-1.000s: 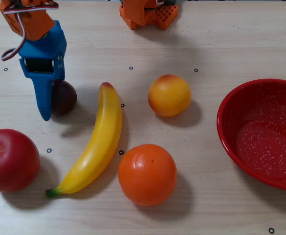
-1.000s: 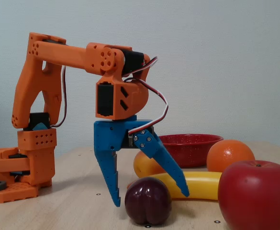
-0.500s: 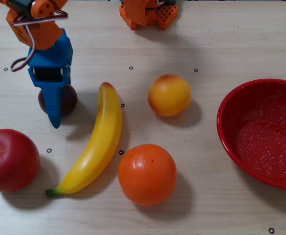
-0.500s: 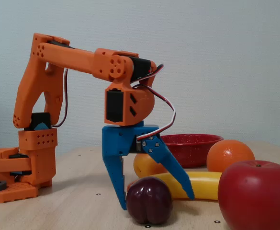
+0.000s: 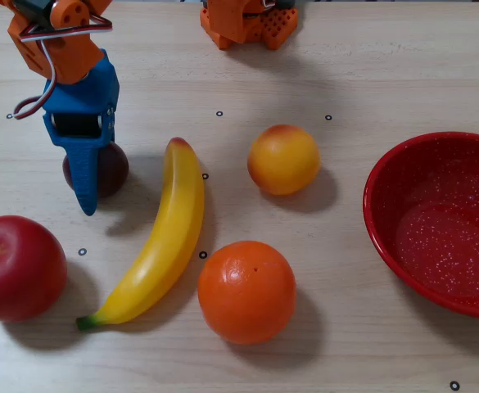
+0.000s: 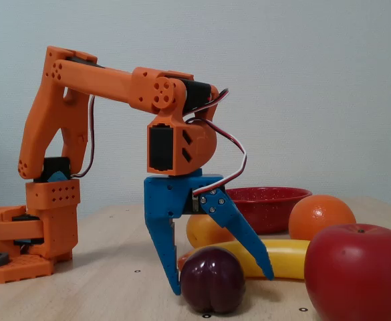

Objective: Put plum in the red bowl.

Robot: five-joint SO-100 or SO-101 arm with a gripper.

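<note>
Plum on bench, between spread claw fingers, not yet pinched; red bowl well apart, far right in overhead view.

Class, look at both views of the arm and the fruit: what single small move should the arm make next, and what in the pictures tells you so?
Probably close the fingers on the plum. The gripper is open and down near the table, and in the fixed view its fingers stand either side of the plum; the overhead view shows the plum directly under it. The plum still rests on the table, far from the red bowl.
</note>
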